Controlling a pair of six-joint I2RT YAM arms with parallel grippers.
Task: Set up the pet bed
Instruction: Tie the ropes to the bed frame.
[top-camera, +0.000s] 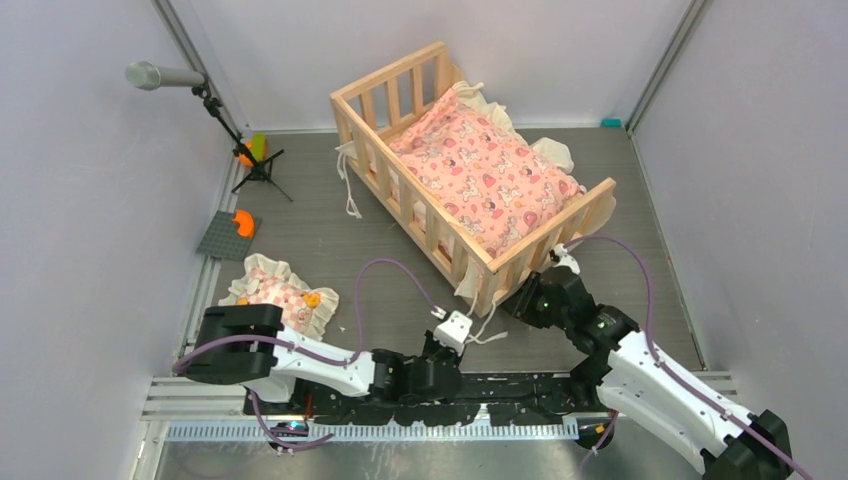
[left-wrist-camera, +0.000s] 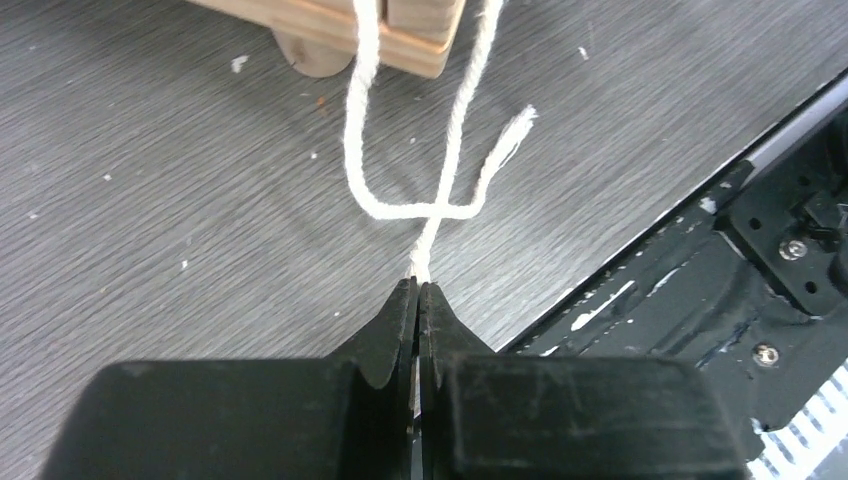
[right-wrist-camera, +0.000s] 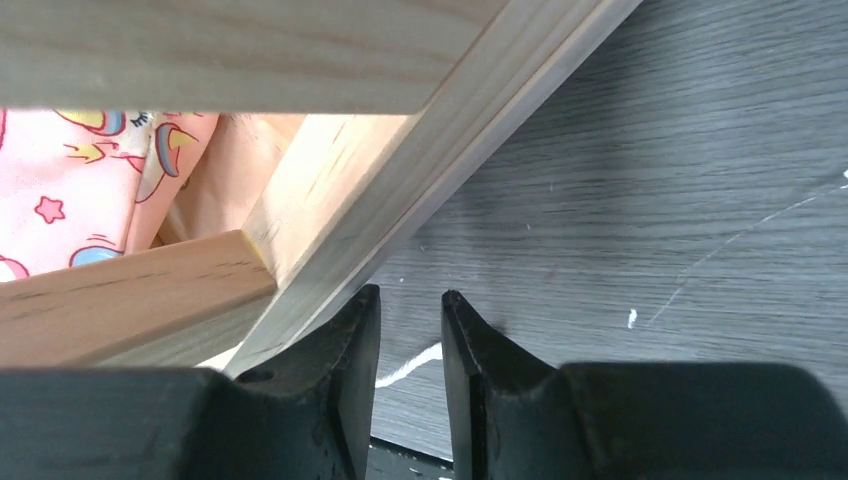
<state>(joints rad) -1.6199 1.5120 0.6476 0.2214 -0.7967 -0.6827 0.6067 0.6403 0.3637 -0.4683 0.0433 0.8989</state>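
The pet bed, a pale slatted wooden crib, stands slantwise on the grey floor with a pink printed cushion inside. My left gripper is low by the bed's near corner, shut on a white string that runs up to the bed's wooden base. My right gripper is open at the same corner, beside the bed's slanting rail. A bit of white string lies on the floor behind its gap. A small frilled pillow lies on the floor at the left.
A microphone on a tripod stands at the far left with an orange and green toy at its foot. A grey baseplate lies near the left wall. Grey walls close in both sides. A metal rail runs along the near edge.
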